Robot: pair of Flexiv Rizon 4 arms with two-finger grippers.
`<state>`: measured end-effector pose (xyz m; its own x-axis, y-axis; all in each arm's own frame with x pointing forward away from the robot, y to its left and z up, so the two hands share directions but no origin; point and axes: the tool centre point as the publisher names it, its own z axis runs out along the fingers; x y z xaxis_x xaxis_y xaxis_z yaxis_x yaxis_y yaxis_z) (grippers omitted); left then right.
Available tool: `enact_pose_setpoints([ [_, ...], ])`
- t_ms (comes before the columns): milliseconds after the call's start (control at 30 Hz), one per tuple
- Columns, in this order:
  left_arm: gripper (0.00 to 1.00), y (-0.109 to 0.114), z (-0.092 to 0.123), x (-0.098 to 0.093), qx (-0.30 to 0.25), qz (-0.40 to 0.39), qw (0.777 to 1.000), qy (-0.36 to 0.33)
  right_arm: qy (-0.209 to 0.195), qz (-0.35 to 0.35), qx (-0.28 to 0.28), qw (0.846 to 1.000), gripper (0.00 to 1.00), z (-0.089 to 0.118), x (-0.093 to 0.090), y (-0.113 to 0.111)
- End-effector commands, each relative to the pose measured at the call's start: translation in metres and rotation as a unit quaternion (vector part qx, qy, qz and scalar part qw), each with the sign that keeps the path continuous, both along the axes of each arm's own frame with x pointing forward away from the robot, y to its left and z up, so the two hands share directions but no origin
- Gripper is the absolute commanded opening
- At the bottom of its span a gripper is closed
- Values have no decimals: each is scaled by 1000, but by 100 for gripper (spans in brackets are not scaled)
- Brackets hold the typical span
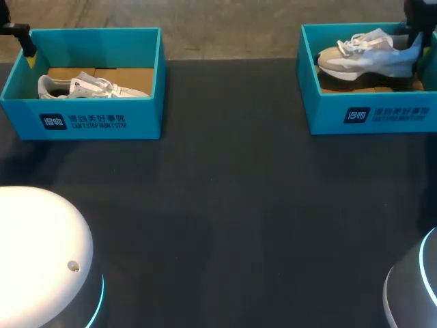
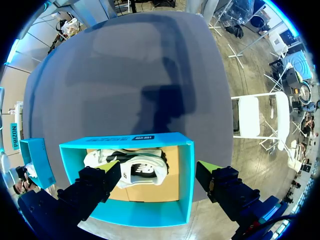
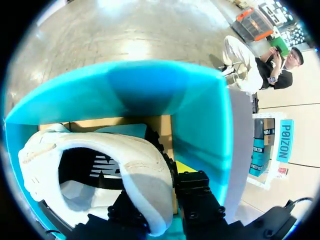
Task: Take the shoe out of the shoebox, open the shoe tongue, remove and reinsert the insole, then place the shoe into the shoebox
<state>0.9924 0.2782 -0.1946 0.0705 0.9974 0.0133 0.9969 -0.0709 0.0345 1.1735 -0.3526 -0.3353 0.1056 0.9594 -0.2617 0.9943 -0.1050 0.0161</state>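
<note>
Under the left claw [image 2: 157, 182], whose fingers stand wide apart, sits the left box [image 2: 186, 170], teal with a brown cardboard floor. The left shoe [image 2: 142, 170], white and grey, lies on its side in that box, closer to one finger than to the other, and nothing is gripped.

Between the fingers of the right claw [image 3: 162, 192] is the heel wall of the right shoe [image 3: 115, 150]. One finger is inside the opening and one outside, so the claw is holding the shoe by its heel. The shoe's toe points away from the claw, and the shoe is still within the walls of the right box [image 3: 200, 115]. Whether its sole rests on the cardboard I cannot tell.

Both boxes stand at the far edge of the dark surface [image 1: 225, 205], well apart.

The left arm [image 1: 13, 31] comes in over the far left corner, and the right arm [image 1: 420, 14] comes down at the far right.
</note>
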Motion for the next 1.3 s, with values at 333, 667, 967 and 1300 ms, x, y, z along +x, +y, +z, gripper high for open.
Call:
enact_pose_setpoints([
  [333, 100, 0, 0, -1, 1, 0, 1000, -1, -25, -10, -11, 1000, 0, 88, -29, -6],
  [667, 100, 0, 0, -1, 1, 0, 1000, -1, -39, -6, -23, 999, 0, 136, -50, 6],
  [967, 100, 0, 0, -1, 1, 0, 1000, -1, -53, -13, -28, 998, 0, 190, -74, 25],
  [1300, 100, 0, 0, -1, 1, 0, 1000, -1, -60, -14, -32, 998, 0, 230, -123, 67],
])
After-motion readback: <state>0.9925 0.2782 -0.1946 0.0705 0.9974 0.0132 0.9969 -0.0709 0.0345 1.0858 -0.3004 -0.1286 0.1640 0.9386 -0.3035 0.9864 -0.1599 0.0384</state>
